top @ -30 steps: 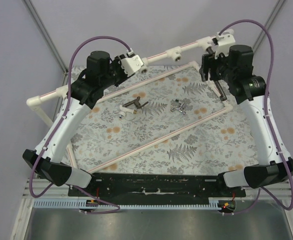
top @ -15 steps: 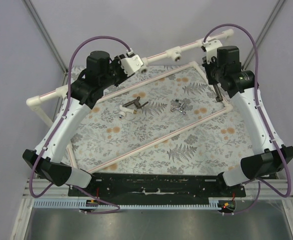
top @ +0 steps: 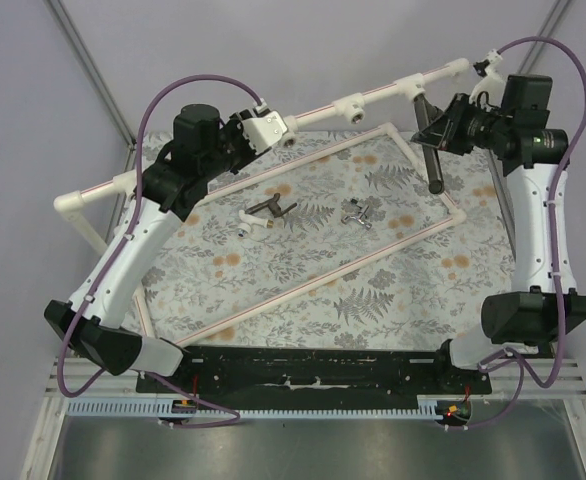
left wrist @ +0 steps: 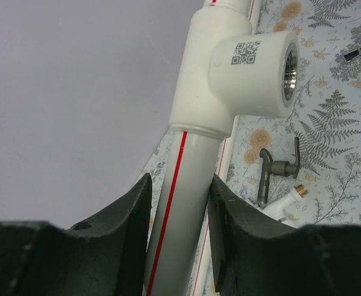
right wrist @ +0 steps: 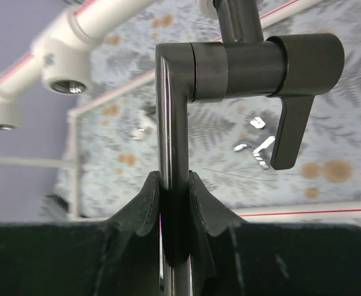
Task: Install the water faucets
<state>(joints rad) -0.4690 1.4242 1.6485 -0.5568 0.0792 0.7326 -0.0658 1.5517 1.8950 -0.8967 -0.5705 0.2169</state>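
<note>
The short faucet lies on the mat, left of the cross-handled faucet

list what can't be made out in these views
- Right wrist: tube end of the dark L-shaped faucet, hidden behind the right gripper.
- Left wrist: silver faucet, cut off by the right edge; pipe frame below the left gripper, hidden by its body.
- Top external: threads inside the sockets, too small.
</note>
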